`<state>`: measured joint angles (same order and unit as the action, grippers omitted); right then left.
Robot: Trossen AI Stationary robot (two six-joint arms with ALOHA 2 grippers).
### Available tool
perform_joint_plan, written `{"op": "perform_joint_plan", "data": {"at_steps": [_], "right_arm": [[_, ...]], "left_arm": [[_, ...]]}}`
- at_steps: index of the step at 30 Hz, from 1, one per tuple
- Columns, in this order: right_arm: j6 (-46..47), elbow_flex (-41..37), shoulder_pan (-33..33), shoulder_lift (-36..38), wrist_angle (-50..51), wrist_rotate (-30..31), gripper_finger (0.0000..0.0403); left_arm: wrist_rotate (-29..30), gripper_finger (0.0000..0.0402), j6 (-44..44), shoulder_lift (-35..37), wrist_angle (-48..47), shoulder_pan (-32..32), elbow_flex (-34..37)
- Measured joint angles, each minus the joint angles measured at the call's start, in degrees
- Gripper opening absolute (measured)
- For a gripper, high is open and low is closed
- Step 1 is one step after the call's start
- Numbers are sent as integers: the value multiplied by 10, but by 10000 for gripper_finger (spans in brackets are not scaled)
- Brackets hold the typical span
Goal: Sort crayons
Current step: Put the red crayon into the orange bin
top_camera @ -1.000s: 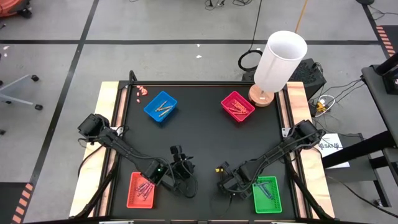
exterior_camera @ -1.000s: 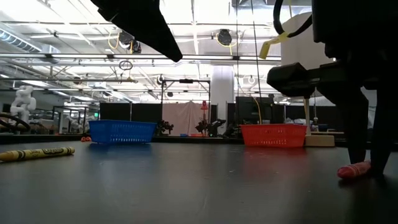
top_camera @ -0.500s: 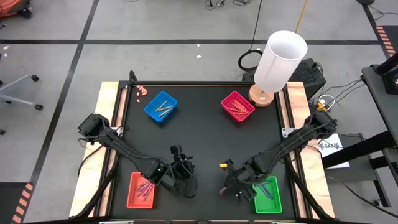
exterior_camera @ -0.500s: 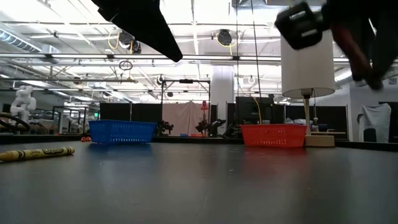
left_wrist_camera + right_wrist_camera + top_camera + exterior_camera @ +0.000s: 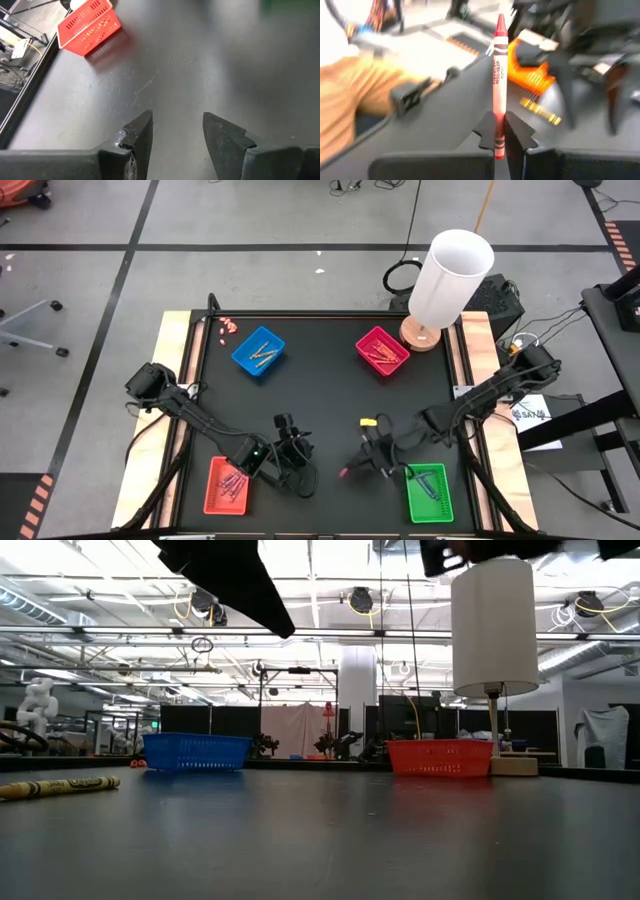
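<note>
My right gripper [image 5: 357,466] is above the table's near middle, left of the green tray [image 5: 431,492], and is shut on a red crayon [image 5: 499,75]. The crayon's tip shows in the high view [image 5: 345,473]. My left gripper [image 5: 291,442] is open and empty beside the red tray [image 5: 228,485], its fingers [image 5: 137,132] over bare table. A yellow crayon [image 5: 60,786] lies flat on the table at the low view's left. Several crayons lie in the blue tray [image 5: 258,351], the magenta tray [image 5: 382,351], the red tray and the green tray. My right gripper pinches the red crayon between its two fingers [image 5: 517,131] at the crayon's blunt end [image 5: 498,136]. The crayon lies along the fingers and sticks out past their tips, pointed end leading. It is lifted clear of the table.
A white cylinder on a wooden base [image 5: 450,278] stands at the table's far right corner, next to the magenta tray. A cluster of tiny pink bits [image 5: 228,326] lies at the far left corner. The black table's middle [image 5: 320,395] is bare.
My right gripper, which stood fingers-down on the table over the red crayon, has risen out of the low view with the crayon. It has tipped toward level and swung a little toward the far edge. The crayon is lifted clear of the table.
</note>
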<state>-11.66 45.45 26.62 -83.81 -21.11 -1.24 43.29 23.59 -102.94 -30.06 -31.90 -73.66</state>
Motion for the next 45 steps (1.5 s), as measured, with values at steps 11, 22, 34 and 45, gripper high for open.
{"op": "perform_joint_plan", "data": {"at_steps": [11,22,34,45], "right_arm": [[59,-45,-46,1,-173,30,0],[5,-46,-40,1,-162,44,0],[-201,-46,-40,1,-159,44,5],[-390,-45,-40,1,-159,45,6]], "left_arm": [[0,171,-2,0,13,0,0],[0,171,-5,0,23,0,0],[0,171,-16,0,28,2,0],[0,171,-16,0,28,4,0]]}}
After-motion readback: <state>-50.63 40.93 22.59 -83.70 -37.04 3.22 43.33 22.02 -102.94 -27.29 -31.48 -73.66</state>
